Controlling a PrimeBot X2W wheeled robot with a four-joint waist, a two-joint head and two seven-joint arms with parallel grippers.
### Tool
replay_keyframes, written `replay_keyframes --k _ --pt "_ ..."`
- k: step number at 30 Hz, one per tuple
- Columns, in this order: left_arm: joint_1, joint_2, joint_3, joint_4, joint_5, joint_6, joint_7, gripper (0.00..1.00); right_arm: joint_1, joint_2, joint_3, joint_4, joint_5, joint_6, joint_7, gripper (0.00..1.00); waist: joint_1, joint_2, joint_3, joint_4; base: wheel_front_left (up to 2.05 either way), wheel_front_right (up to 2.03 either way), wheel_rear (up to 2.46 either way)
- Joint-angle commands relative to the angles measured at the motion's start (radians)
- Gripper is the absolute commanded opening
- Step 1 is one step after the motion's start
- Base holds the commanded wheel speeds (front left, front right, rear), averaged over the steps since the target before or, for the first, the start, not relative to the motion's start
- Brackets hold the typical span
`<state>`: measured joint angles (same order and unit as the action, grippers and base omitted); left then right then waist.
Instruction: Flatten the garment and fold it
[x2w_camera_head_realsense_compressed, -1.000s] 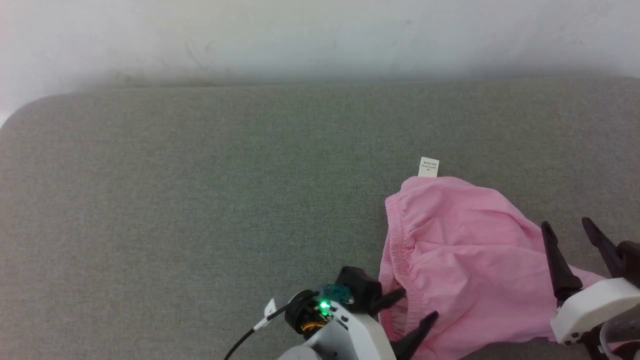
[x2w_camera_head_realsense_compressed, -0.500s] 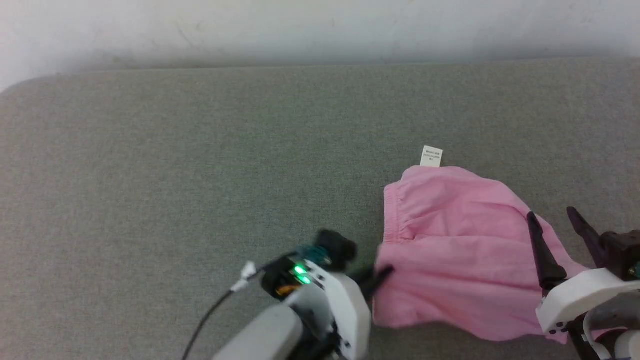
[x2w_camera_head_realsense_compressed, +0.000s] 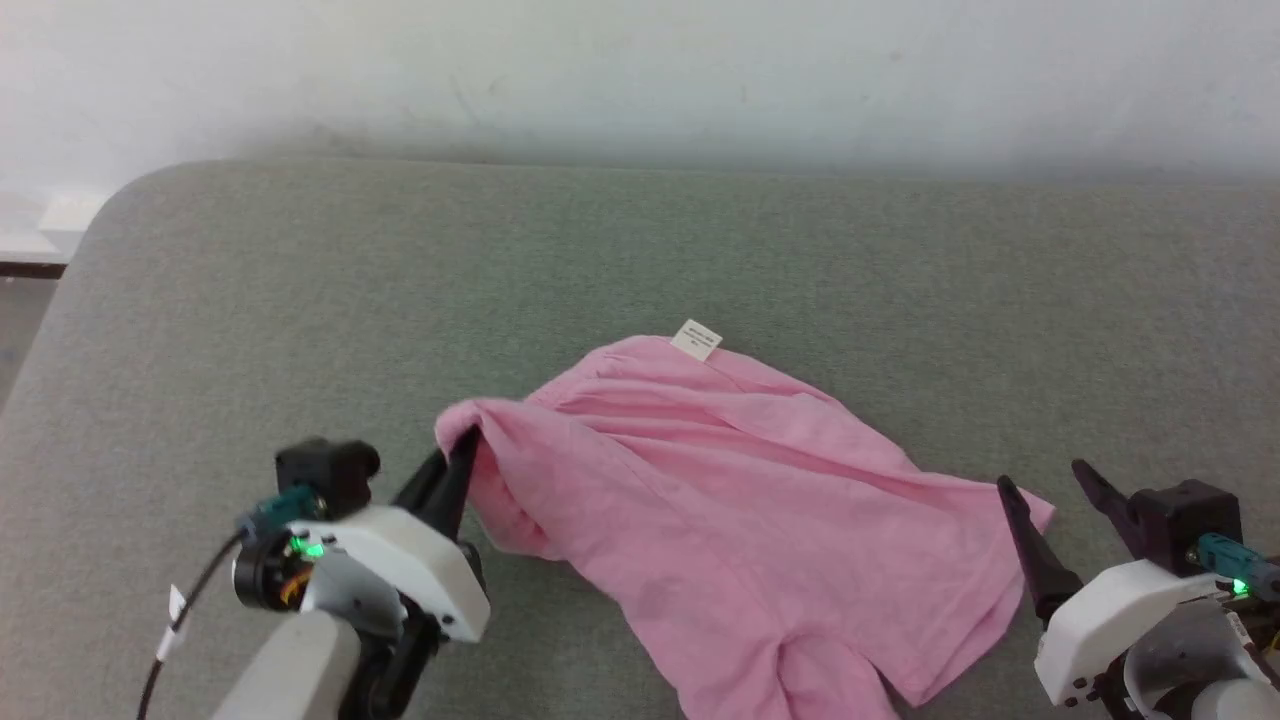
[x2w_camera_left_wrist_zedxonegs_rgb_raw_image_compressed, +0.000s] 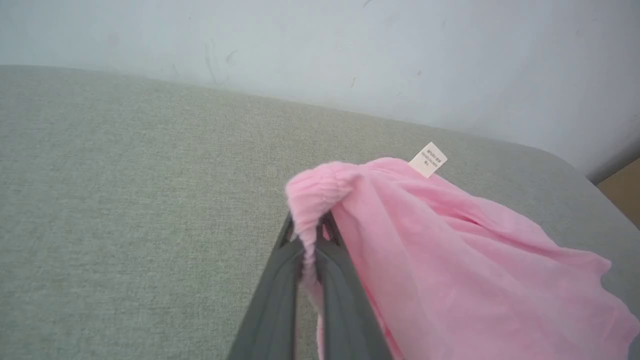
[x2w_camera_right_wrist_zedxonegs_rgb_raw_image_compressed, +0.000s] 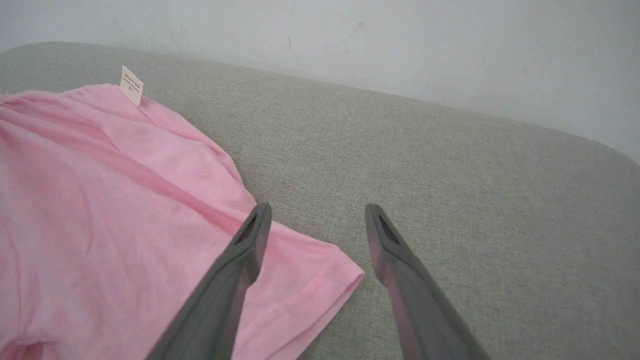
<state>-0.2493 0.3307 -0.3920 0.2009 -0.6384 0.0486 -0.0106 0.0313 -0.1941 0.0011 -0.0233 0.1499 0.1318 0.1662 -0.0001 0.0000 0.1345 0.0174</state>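
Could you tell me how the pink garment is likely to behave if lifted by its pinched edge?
Probably floppy: the garment drapes in folds from where the left gripper pinches it. Likely light, since that small pinch holds its edge up. Creased, it would probably bunch if pushed.

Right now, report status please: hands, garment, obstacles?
Left hand shut on gathered edge of garment. Right hand open at its hem corner. Garment creased, not flat, on cushion. No obstacle seen.

support: grey fabric pad (x2w_camera_head_realsense_compressed: 700, 240) | on it: garment (x2w_camera_head_realsense_compressed: 740, 480), pink, rumpled | white label (x2w_camera_head_realsense_compressed: 696, 340) far edge
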Motion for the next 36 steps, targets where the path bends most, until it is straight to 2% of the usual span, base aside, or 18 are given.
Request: replay_keyframes --k 1,2,8,11,19,26,27,28,32,36 --pt "0.028 0.004 -0.012 -0.012 0.009 0.006 -0.009 0.48 0.004 -0.006 0.007 0.004 0.007 -0.001 0.005 1.0 0.0001 0.0 -0.004 0.039 0.0 0.0 0.0" --pt "0.037 0.005 -0.019 -0.015 0.018 0.007 -0.019 1.0 -0.001 -0.011 0.012 0.006 0.005 -0.001 0.007 1.0 0.0001 0.0 -0.003 0.049 0.0 0.0 0.0" --pt "0.041 -0.008 -0.011 -0.024 0.091 0.033 -0.186 1.0 -0.064 -0.059 0.063 0.034 -0.007 -0.001 0.045 1.0 0.0001 0.0 -0.008 0.105 0.0 0.0 0.0" --pt "0.047 -0.019 0.0 -0.041 0.13 0.052 -0.232 1.0 -0.106 -0.09 0.099 0.075 -0.001 -0.001 0.086 1.0 0.0001 0.0 -0.011 0.133 0.0 0.0 0.0" --pt "0.095 -0.066 0.029 -0.081 0.174 0.048 -0.25 1.0 -0.2 -0.133 0.169 0.224 0.036 -0.001 0.165 1.0 0.0001 0.0 0.001 0.203 0.0 0.0 0.0" --pt "0.122 -0.118 0.061 -0.085 0.218 0.016 -0.251 1.0 -0.254 -0.153 0.189 0.358 0.049 -0.001 0.195 1.0 0.0001 0.0 0.032 0.25 0.0 0.0 0.0" --pt "0.125 -0.123 0.065 -0.083 0.224 0.011 -0.251 1.0 -0.258 -0.155 0.193 0.372 0.05 -0.001 0.199 0.59 0.0001 0.0 0.036 0.252 0.0 0.0 0.0" --pt "0.127 -0.129 0.07 -0.08 0.229 0.005 -0.251 1.0 -0.263 -0.157 0.198 0.381 0.051 -0.001 0.196 0.02 0.0001 0.0 0.039 0.253 0.0 0.0 0.0" --pt "0.133 -0.149 0.089 -0.067 0.254 -0.016 -0.251 1.0 -0.292 -0.18 0.174 0.382 0.057 -0.001 0.159 0.0 0.0001 0.0 0.042 0.251 0.0 0.0 0.0" --pt "0.138 -0.165 0.103 -0.055 0.272 -0.041 -0.251 1.0 -0.338 -0.239 0.108 0.353 0.05 -0.001 0.137 0.0 0.0001 0.0 0.037 0.238 0.0 0.0 0.0"
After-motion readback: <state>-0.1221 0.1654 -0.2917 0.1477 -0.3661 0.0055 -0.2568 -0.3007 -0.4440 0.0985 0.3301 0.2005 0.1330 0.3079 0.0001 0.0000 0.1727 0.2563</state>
